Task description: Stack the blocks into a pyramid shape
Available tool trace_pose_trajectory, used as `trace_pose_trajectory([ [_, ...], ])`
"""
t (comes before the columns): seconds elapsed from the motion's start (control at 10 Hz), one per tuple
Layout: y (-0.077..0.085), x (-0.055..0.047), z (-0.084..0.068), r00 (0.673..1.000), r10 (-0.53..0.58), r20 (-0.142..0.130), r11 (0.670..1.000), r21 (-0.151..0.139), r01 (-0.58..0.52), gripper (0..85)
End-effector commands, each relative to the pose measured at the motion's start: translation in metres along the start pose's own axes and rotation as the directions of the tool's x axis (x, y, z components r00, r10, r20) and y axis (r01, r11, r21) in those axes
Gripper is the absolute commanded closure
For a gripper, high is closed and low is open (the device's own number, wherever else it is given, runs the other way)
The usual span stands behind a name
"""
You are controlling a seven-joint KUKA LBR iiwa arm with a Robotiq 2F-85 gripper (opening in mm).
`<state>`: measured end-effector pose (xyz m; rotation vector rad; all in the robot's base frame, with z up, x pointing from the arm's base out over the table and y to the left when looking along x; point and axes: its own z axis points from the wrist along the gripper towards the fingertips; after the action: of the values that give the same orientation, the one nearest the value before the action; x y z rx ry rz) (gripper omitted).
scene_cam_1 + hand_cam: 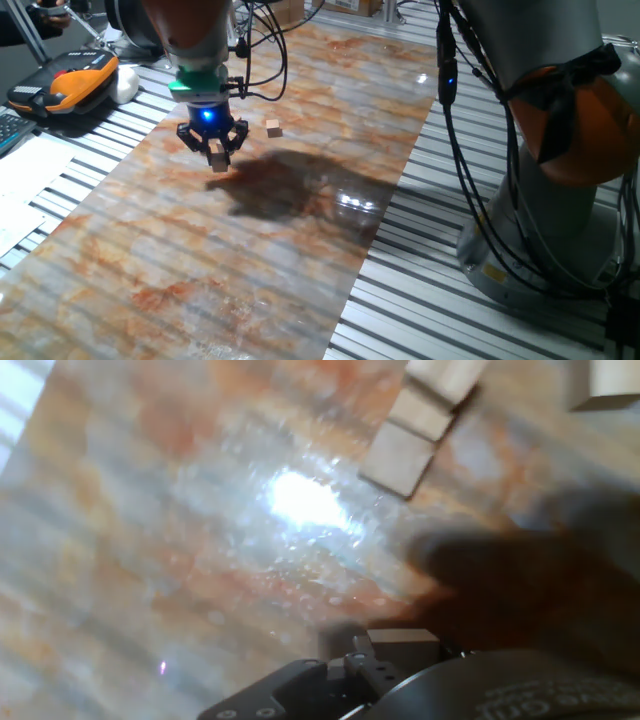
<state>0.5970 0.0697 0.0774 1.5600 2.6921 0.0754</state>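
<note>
My gripper (216, 152) hangs low over the marbled board (200, 250), left of centre. A light-brown wooden block (219, 160) sits between its fingertips, and the jaws look closed on it. A lone block (274, 127) lies on the board to the right, apart from the gripper. The blurred hand view shows a row of three touching blocks (400, 458) at the top edge, and one more block (605, 385) at the top right corner. A pale block face (400, 640) shows at the bottom between the fingers. In the fixed view the row is hidden behind the hand.
A large dark shadow (285, 185) lies on the board right of the gripper. The arm's orange and grey base (560, 200) stands at the right. An orange device (75, 80) and papers lie off the board at the left. Slatted metal table (430, 290) surrounds the board.
</note>
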Motion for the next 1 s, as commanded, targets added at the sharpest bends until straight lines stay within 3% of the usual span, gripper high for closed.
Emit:
trace_pose_trajectory([
  [0.0,0.000,0.000,0.000,0.995,0.102,0.008,0.995,0.001,-0.102,85.0],
  [0.2,0.000,-0.005,0.000,0.978,0.207,0.000,0.978,-0.006,-0.207,85.0],
  [0.5,-0.001,-0.017,-0.005,0.970,0.240,0.031,0.970,0.027,-0.241,85.0],
  [0.9,0.000,-0.053,-0.023,0.980,0.198,0.025,0.980,0.022,-0.199,85.0],
])
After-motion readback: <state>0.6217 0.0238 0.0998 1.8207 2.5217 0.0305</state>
